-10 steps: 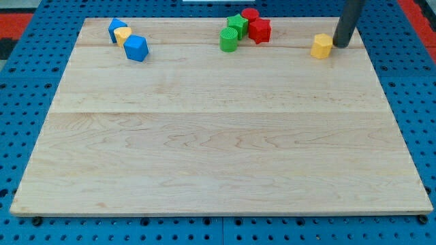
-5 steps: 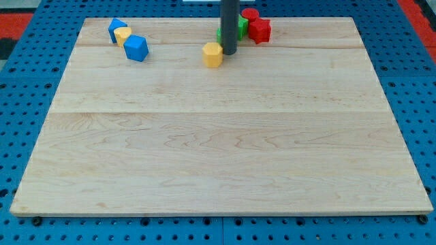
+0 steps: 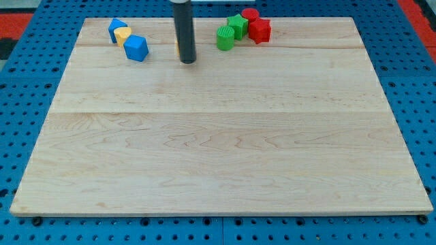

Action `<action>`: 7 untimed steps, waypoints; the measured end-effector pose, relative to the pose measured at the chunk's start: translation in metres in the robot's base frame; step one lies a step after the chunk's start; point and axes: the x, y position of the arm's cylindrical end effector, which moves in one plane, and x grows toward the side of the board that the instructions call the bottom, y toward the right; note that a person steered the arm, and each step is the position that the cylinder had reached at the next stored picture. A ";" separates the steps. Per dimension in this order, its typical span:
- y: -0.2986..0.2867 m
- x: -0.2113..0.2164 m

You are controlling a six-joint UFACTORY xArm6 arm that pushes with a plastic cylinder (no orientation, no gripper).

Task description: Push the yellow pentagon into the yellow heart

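My tip (image 3: pixel 187 61) is on the board near the view's top, left of centre. The yellow pentagon (image 3: pixel 178 47) is almost wholly hidden behind the rod; only a thin yellow sliver shows at the rod's left edge. The yellow heart (image 3: pixel 122 35) lies at the view's top left, wedged between two blue blocks: one (image 3: pixel 116 28) at its upper left and one (image 3: pixel 136 47) at its lower right. My tip is to the right of the lower blue block, with a gap of bare wood between them.
A cluster of two green blocks (image 3: pixel 226 37) (image 3: pixel 238 25) and two red blocks (image 3: pixel 250 15) (image 3: pixel 259 30) sits at the view's top, right of my tip. The wooden board (image 3: pixel 218 150) rests on a blue pegboard.
The rod has swept left along the view's top, from the far right past the green and red cluster, pushing the yellow pentagon ahead of it towards the blue blocks and heart.
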 end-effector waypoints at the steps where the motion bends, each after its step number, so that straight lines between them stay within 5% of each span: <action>1: 0.027 -0.028; 3: -0.052 -0.038; 7: -0.066 -0.076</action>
